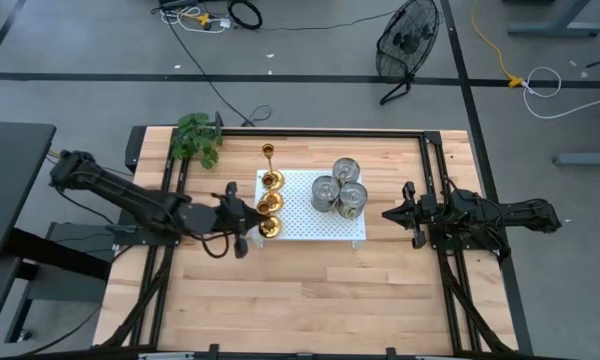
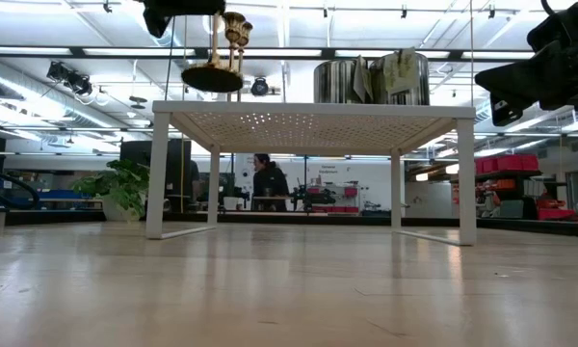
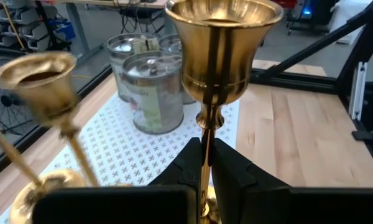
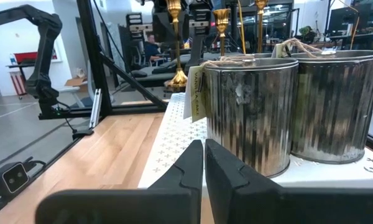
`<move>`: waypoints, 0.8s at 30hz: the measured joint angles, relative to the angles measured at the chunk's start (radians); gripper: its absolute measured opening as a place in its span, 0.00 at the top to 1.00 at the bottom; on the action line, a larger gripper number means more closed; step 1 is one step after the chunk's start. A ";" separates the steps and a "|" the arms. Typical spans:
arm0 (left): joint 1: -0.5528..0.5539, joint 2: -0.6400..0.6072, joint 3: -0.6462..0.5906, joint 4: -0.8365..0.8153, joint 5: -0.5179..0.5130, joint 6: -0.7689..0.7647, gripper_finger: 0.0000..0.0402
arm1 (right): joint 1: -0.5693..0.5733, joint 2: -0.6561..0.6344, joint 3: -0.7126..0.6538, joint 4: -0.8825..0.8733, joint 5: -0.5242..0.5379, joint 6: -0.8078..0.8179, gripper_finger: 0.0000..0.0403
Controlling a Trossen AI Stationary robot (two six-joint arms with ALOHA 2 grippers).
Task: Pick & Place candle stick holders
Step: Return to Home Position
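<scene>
Brass holder (image 3: 221,56) clamped by its stem in left gripper (image 3: 205,173), raised over shelf's (image 1: 305,228) left edge. Two other holders (image 1: 271,181) sit there. Right gripper (image 4: 204,171) pinched together, empty, right of shelf. Set-down probably still left.

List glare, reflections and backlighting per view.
Low view: ceiling lights backlight the candle stick holder in the left gripper, its base dark. Left wrist view: its cup shows bright streaks. Right wrist view: past the right gripper, tins gleam dully.

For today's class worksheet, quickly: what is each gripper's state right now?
Left gripper: shut on the stem of a candle stick holder.
Right gripper: shut, holding nothing.
</scene>
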 joint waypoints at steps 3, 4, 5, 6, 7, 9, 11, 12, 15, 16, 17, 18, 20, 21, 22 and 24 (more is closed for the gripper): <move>0.000 -0.032 -0.031 0.000 0.000 -0.004 0.93 | 0.000 0.000 0.000 -0.001 0.000 0.000 0.95; 0.000 -0.039 -0.041 0.008 0.000 -0.004 0.93 | 0.000 0.000 0.000 -0.001 0.000 0.000 0.95; 0.000 -0.046 -0.050 0.009 0.001 -0.005 0.92 | 0.000 0.000 0.000 -0.001 0.000 0.000 0.95; 0.000 -0.051 -0.056 0.008 0.000 -0.005 0.92 | 0.000 0.000 0.000 -0.001 0.000 0.000 0.95; 0.000 -0.052 -0.059 0.010 0.001 -0.005 0.93 | 0.000 0.000 0.000 -0.001 0.000 0.000 0.95; 0.000 -0.051 -0.067 0.013 0.001 0.000 0.93 | 0.000 0.000 0.000 -0.001 0.000 0.000 0.95; 0.002 -0.051 -0.073 0.009 0.001 0.004 0.93 | 0.000 0.000 0.000 -0.001 0.000 0.000 0.95; 0.005 -0.051 -0.075 0.010 0.001 0.003 0.93 | 0.000 0.000 0.000 -0.001 0.000 0.000 0.95; 0.017 -0.051 -0.087 0.021 0.001 -0.014 0.93 | 0.000 0.000 0.000 -0.001 0.000 0.000 0.95; 0.022 -0.051 -0.088 0.016 0.001 -0.015 0.93 | 0.000 0.000 0.000 0.000 0.000 0.000 0.95; 0.024 -0.051 -0.089 0.015 0.002 -0.015 0.93 | 0.000 0.000 0.000 -0.001 0.000 0.000 0.95; 0.028 -0.051 -0.089 0.020 0.006 -0.013 0.93 | 0.000 0.000 0.000 -0.001 0.000 0.000 0.95; 0.039 -0.051 -0.089 0.025 0.015 -0.011 0.93 | 0.000 0.000 0.000 -0.001 0.000 0.000 0.95; 0.044 -0.051 -0.089 0.023 0.018 -0.012 0.93 | 0.000 0.000 0.000 -0.001 0.000 0.000 0.95; 0.049 -0.051 -0.089 0.023 0.024 -0.011 0.93 | 0.000 0.000 0.000 -0.001 0.000 0.000 0.95; 0.060 -0.051 -0.089 0.026 0.037 -0.013 0.92 | 0.000 0.000 0.000 -0.001 0.000 0.000 0.95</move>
